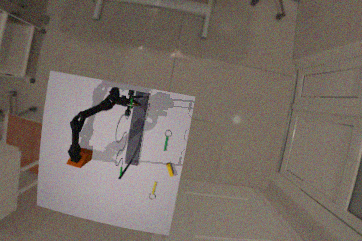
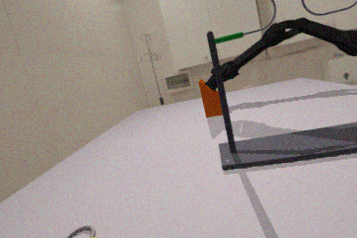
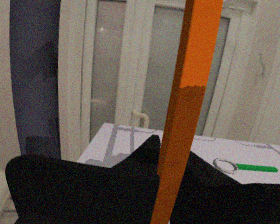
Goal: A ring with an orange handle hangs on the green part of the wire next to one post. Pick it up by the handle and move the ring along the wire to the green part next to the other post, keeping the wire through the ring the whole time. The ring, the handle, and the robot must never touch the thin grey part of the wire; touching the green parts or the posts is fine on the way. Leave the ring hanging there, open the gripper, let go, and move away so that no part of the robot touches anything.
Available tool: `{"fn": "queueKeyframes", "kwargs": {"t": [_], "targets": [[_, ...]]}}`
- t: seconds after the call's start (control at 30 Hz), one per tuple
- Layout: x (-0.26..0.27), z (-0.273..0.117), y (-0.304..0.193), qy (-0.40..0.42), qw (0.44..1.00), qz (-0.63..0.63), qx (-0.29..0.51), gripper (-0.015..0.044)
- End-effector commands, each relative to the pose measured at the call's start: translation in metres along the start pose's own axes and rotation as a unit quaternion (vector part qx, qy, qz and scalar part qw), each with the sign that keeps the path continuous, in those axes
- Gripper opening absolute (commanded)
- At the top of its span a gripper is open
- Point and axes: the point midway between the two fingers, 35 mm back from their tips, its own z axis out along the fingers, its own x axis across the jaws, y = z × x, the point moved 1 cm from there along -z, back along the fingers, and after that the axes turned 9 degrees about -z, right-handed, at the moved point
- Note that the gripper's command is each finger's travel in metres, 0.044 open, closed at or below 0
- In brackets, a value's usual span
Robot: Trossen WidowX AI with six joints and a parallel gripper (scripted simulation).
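Observation:
My gripper [image 1: 134, 102] [image 3: 160, 142] is shut on the orange handle [image 3: 200, 40], which stands upright and slightly tilted between the fingertips in the wrist view. In the top view the gripper is at the far end of the stand, close to the post there; a dark post [image 3: 32, 75] rises at the left of the wrist view. The ring is not visible. At the other end, a green part [image 1: 121, 171] [image 2: 229, 38] joins the other post [image 2: 223, 95]. The thin grey wire [image 2: 321, 14] curves between the ends.
The stand's dark base [image 1: 132, 151] [image 2: 340, 138] runs below the wire. Beyond it lie a green-handled ring tool [image 1: 166, 143] [image 3: 257, 168], a yellow block [image 1: 170, 170] and a yellow-handled ring tool [image 1: 154, 188]. The arm's orange base [image 1: 86, 157] [image 2: 212, 102] is on the opposite side.

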Motion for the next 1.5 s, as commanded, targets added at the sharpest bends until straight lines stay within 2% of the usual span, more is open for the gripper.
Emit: {"fn": "queueKeyframes", "kwargs": {"t": [0.0,1.2,1.47], "targets": [[-0.002,0.000,0.006,0.000,1.000,0.002,0.000,-0.0150],[-0.006,0.000,0.005,0.000,1.000,0.002,0.000,-0.0150],[-0.014,-0.015,0.006,0.009,0.998,0.001,0.060,-0.0150]]}}
